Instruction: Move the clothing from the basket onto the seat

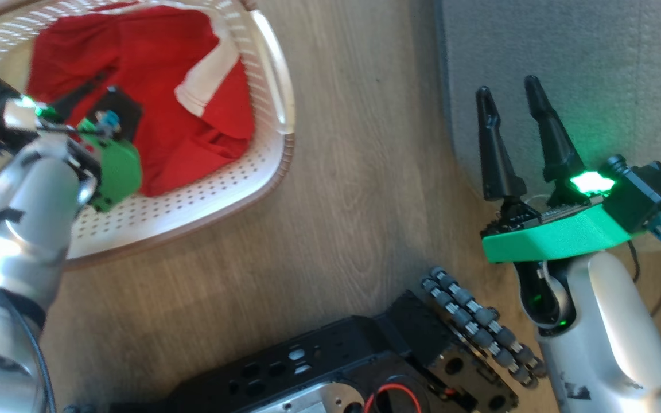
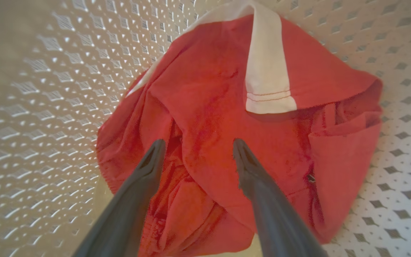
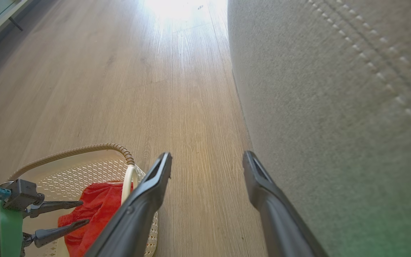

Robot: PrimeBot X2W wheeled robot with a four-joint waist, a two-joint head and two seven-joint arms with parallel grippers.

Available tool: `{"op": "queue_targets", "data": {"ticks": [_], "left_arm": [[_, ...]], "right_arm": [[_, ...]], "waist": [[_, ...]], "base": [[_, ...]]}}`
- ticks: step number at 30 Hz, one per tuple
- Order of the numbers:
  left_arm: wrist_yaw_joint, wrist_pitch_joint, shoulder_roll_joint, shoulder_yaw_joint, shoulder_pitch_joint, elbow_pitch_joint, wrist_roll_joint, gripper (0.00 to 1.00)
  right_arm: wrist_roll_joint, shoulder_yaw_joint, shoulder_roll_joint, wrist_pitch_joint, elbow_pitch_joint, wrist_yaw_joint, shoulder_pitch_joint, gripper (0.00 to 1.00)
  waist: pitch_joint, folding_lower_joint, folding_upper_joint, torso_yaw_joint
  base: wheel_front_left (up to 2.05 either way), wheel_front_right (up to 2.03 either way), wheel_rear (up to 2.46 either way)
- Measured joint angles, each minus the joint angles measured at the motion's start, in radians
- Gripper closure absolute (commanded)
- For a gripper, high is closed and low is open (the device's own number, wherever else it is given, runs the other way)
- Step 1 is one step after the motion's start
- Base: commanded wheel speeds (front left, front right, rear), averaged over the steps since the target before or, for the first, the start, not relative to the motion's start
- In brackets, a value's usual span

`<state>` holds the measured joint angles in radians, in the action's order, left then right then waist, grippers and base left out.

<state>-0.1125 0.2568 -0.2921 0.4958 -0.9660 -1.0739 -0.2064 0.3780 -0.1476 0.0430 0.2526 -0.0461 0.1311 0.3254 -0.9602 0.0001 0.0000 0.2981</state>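
closest to my head camera is my pale silver left forearm (image 1: 20,229), running up the lower left, and along the bottom edge my black wheeled base (image 1: 319,367) with its row of grey rollers (image 1: 474,321). my left gripper (image 2: 196,142) reaches down into the small cream-white perforated plastic basket (image 1: 204,195) with the brown woven-look rim. its two long dark fingers stand wide apart and grip nothing. under them lies the bright red soft clothing (image 2: 209,107), crumpled in the bottom of the basket, with a white panel (image 2: 266,71) crossed by red stitch lines lying on top at the far side. the fingertips are still clearly above the cloth, not touching it. the basket stands on the pale wood-look floor (image 1: 353,172), apart from the large grey fabric seat (image 1: 566,57) on my right. my right gripper (image 1: 507,86) hangs by the seat's edge, fingers spread and holding nothing. in its wrist view one finger is over the floor and the other is beside the seat's side, where a pale double line of stitching (image 3: 369,64) runs.
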Motion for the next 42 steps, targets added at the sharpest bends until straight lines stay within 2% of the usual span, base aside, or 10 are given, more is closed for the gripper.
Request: {"op": "queue_targets", "data": {"ticks": [4,9,28,38,39,40,41,42], "left_arm": [[-0.008,-0.023,0.003,0.013,-0.082,-0.114,-0.003,0.00],[-0.016,-0.123,0.019,0.007,-0.120,-0.195,0.033,0.00],[-0.006,-0.366,0.009,0.028,-0.184,-0.223,0.057,0.00],[0.000,-0.409,0.001,0.046,-0.184,-0.221,0.075,0.00],[-0.003,-0.419,0.002,0.046,-0.184,-0.219,0.079,0.36],[-0.008,-0.428,0.002,0.046,-0.185,-0.217,0.085,0.91],[-0.008,-0.435,0.002,0.047,-0.186,-0.217,0.088,1.00],[-0.010,-0.441,0.001,0.049,-0.185,-0.218,0.093,1.00]], "right_arm": [[0.030,-0.031,-0.004,0.003,0.013,0.000,0.014,0.00],[0.052,-0.056,-0.007,0.004,0.009,0.001,0.005,0.00],[0.066,-0.054,-0.007,0.004,0.029,0.000,-0.096,0.00],[0.044,-0.052,-0.007,0.004,0.071,0.000,-0.120,0.00],[0.044,-0.052,-0.007,0.004,0.073,0.000,-0.120,0.00],[0.044,-0.052,-0.007,0.004,0.074,0.000,-0.120,0.00],[0.044,-0.052,-0.007,0.004,0.074,0.000,-0.120,0.00],[0.044,-0.052,-0.007,0.004,0.074,0.000,-0.120,0.00]], "waist": [[-0.032,0.0000,0.0000,0.044],[-0.047,0.0000,0.0000,0.077],[-0.083,-0.0001,0.0000,0.090],[-0.101,-0.0001,0.0000,0.069],[-0.102,-0.0001,0.0000,0.067],[-0.103,-0.0001,0.0000,0.066],[-0.104,-0.0001,0.0000,0.064],[-0.105,-0.0001,0.0000,0.064]], "base": [[0.00,0.00,0.00],[0.00,0.00,0.00],[0.00,0.00,0.00],[0.00,0.00,0.00],[0.00,0.00,0.00],[0.00,0.00,0.00],[0.00,0.00,0.00],[0.00,0.00,0.00]]}}
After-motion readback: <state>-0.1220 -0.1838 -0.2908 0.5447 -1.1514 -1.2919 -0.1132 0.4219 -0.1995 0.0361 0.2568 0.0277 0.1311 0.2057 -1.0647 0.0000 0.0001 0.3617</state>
